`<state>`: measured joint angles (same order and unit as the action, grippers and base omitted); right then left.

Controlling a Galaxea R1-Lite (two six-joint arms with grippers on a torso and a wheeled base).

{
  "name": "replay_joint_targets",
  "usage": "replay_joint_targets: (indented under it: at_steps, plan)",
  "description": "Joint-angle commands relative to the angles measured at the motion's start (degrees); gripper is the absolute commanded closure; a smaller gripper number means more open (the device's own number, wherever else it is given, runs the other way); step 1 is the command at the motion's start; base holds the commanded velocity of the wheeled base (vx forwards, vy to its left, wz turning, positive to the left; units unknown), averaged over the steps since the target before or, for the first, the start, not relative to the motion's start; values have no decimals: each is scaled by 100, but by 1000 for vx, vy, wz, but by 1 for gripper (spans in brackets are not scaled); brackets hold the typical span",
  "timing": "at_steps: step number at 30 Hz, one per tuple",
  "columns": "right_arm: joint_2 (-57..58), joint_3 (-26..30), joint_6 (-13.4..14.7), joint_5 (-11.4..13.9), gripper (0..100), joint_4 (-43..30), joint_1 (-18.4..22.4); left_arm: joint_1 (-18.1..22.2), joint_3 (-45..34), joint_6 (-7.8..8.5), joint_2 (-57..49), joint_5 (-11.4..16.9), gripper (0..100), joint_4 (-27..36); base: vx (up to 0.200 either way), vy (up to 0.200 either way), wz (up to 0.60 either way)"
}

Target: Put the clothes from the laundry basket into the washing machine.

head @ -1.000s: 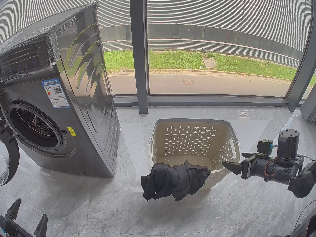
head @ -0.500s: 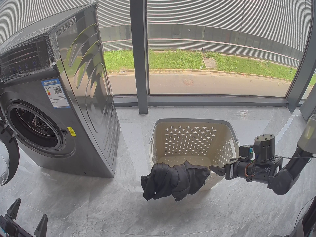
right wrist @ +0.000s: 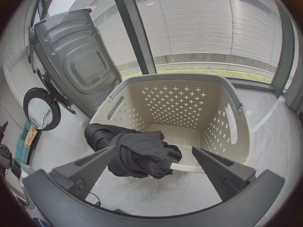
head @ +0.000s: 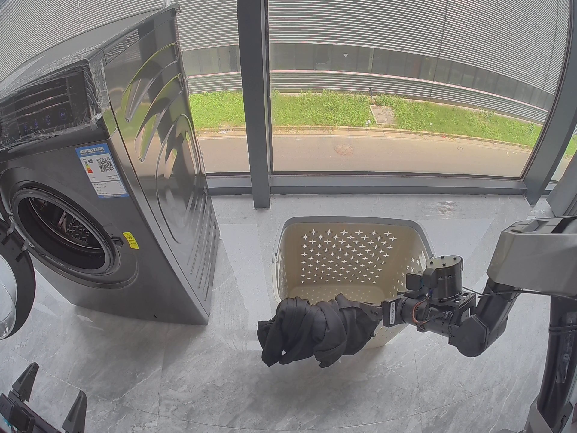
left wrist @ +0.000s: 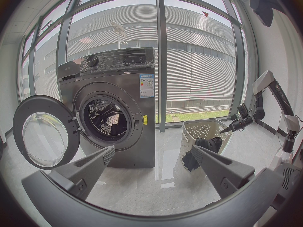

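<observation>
Polished grey marble floor [head: 180, 380], daylit. Full-height window [head: 396, 121] divided by a dark upright post [head: 255, 91]. Outside: paved road [head: 372, 151], grass strip [head: 324, 109], ribbed grey building [head: 390, 13].

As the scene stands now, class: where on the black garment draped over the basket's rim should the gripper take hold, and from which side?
Probably the bunched end of the black garment on the near rim of the laundry basket, from the robot's right, where the open right gripper faces it. That wad bulges above the rim, offering thickness to pinch.
</observation>
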<state>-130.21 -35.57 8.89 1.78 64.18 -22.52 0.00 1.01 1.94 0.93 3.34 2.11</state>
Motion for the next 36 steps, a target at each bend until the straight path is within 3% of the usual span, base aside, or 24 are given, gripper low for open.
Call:
replay_joint_targets:
  at_steps: [1,13,24,25,36]
  plan:
    - [-488,-292,-1,-2,0,15,-16,0,-101,0,-93,0,0,0,0,0,0]
    - [-910,-785,-19,-2,0,15,-174,0,-101,0,-93,0,0,0,0,0,0]
    - [-927,-864,-10,-2,0,6,-227,0,-101,8,-93,0,0,0,0,0,0]
    - [-927,-855,-1,-2,100,6,-253,0,-101,8,-93,0,0,0,0,0,0]
    - [-840,-776,25,-2,100,15,-359,0,-101,8,-93,0,0,0,0,0,0]
